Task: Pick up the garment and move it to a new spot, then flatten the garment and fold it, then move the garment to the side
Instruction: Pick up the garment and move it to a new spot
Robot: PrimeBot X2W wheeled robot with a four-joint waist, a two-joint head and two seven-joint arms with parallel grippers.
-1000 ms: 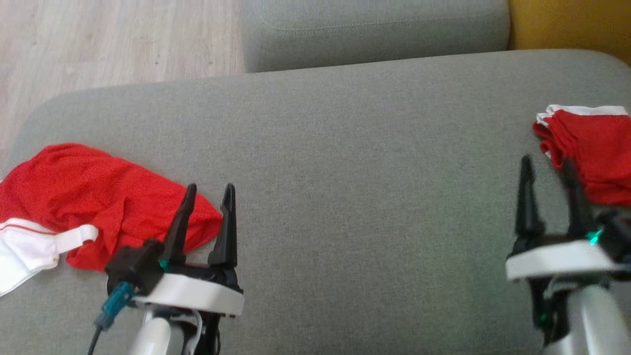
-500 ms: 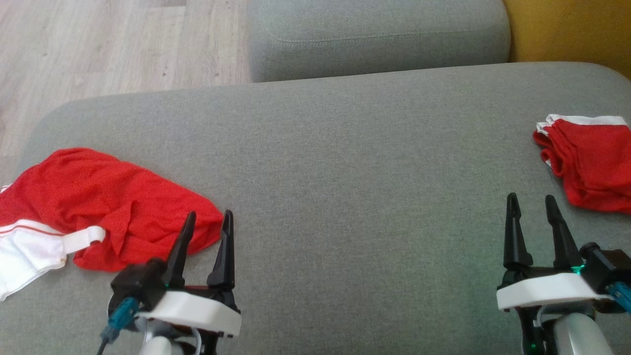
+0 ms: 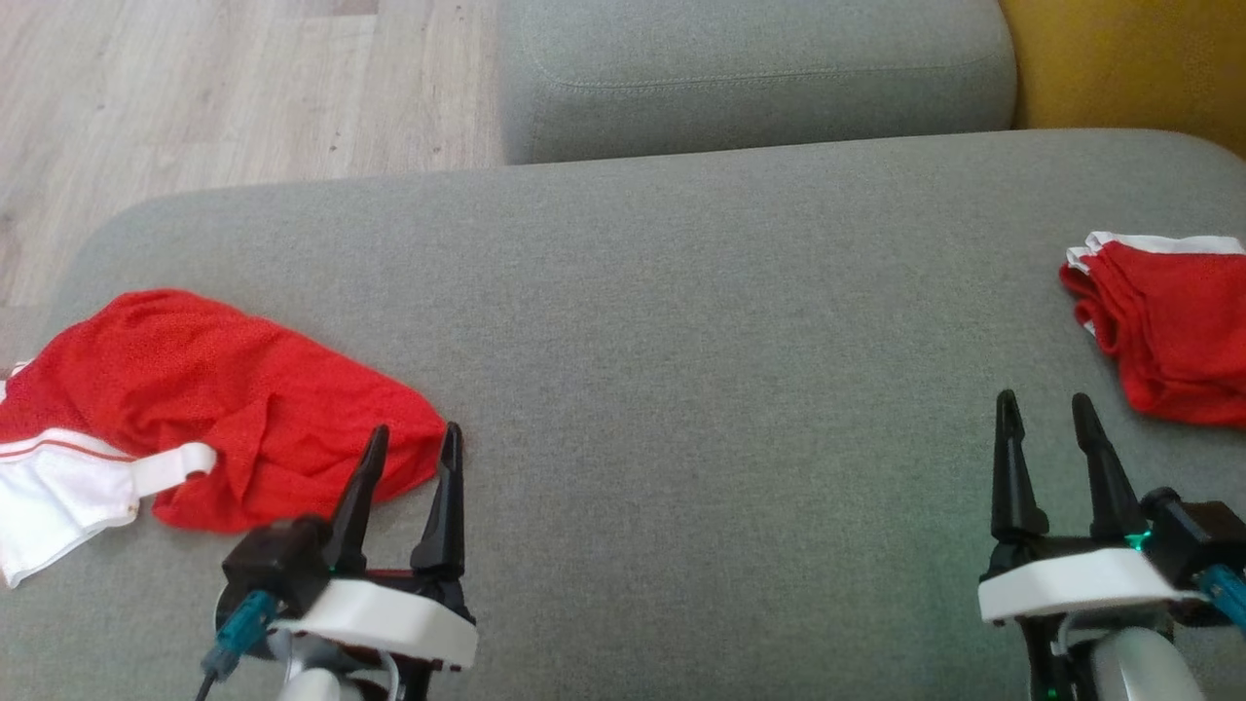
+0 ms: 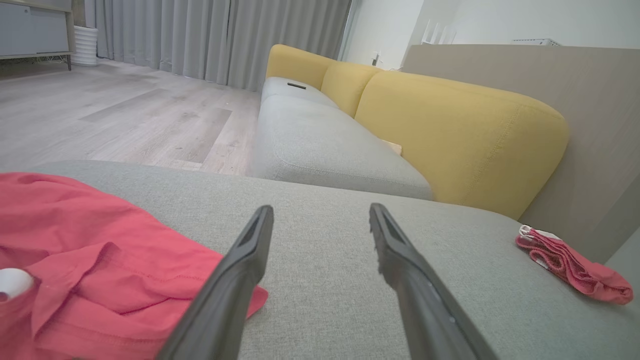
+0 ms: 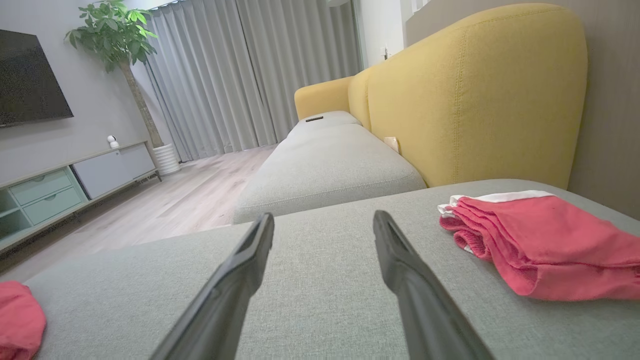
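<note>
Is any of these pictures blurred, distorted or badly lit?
Head view: even soft light, slightly grainy, left gripper and right gripper sharp. Left wrist view: wide-angle stretching, crumpled garment looks washed pinkish. Right wrist view: sharp, folded garment clear, no glare.

Two red garments, two grippers, two grey seat cushions.
One crumpled garment [image 3: 214, 389] lies at the left of the head view and one folded garment [image 3: 1178, 331] at its right edge; whether the white piece [image 3: 49, 497] at the lower left belongs to the first or is a separate item cannot be told. The left gripper [image 3: 417, 433] and the right gripper [image 3: 1044, 399] each carry two dark fingers, four in all. One near cushion [image 3: 681, 321] spans the middle, one far cushion [image 3: 750, 68] the top. The left wrist view shows three yellow backrests [image 4: 460, 135] in a row. The right wrist view's left side has one plant [image 5: 117, 35], one television [image 5: 30, 85] and one cabinet [image 5: 75, 185].
</note>
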